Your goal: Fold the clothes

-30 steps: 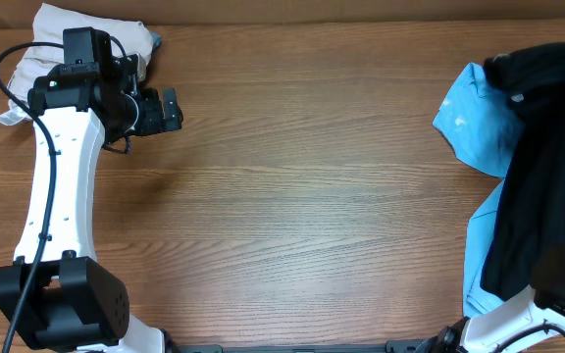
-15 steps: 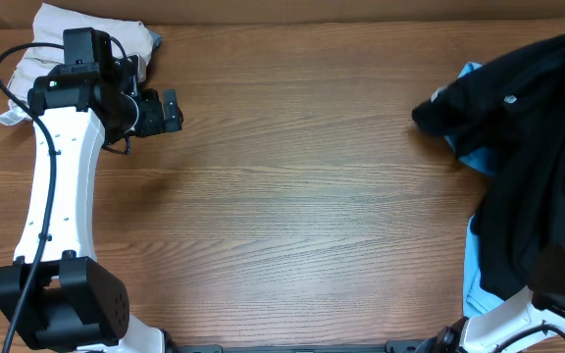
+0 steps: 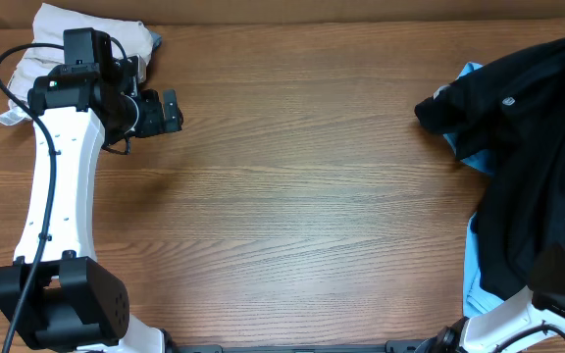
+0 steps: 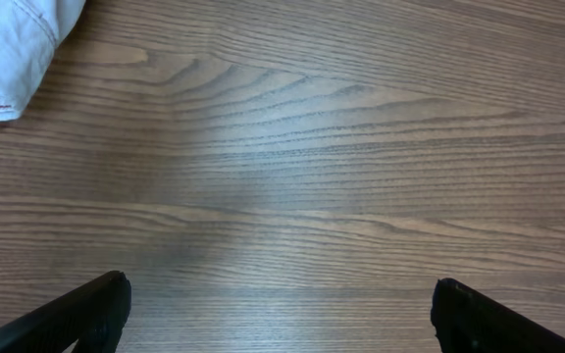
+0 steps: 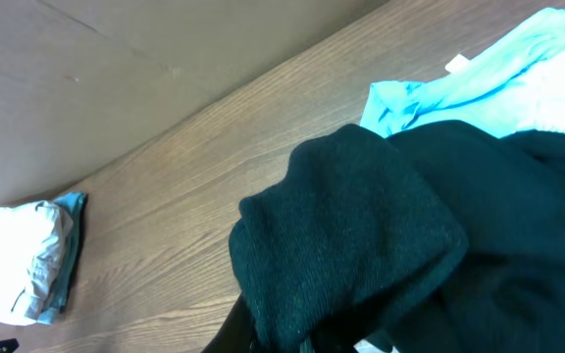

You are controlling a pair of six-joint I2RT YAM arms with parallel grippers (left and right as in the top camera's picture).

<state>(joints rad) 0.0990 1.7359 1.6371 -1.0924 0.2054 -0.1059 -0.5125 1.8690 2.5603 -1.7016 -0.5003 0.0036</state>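
A black garment (image 3: 533,147) hangs raised at the right of the table, its leading fold reaching left. It drapes over my right gripper (image 5: 263,333), which is shut on it; the jaws are mostly hidden by the cloth (image 5: 381,235). A light blue garment (image 3: 474,147) lies beneath it on the table and also shows in the right wrist view (image 5: 479,88). My left gripper (image 3: 170,110) is open and empty over bare wood at the far left (image 4: 281,314).
A folded white and pale blue cloth bundle (image 3: 67,39) lies at the back left corner, behind the left arm; it shows in the left wrist view (image 4: 13,49) and in the right wrist view (image 5: 27,260). The wooden table (image 3: 302,196) stretches between the arms.
The black garment has swung left and spread out over the blue one, then held about still. The left arm has not moved.
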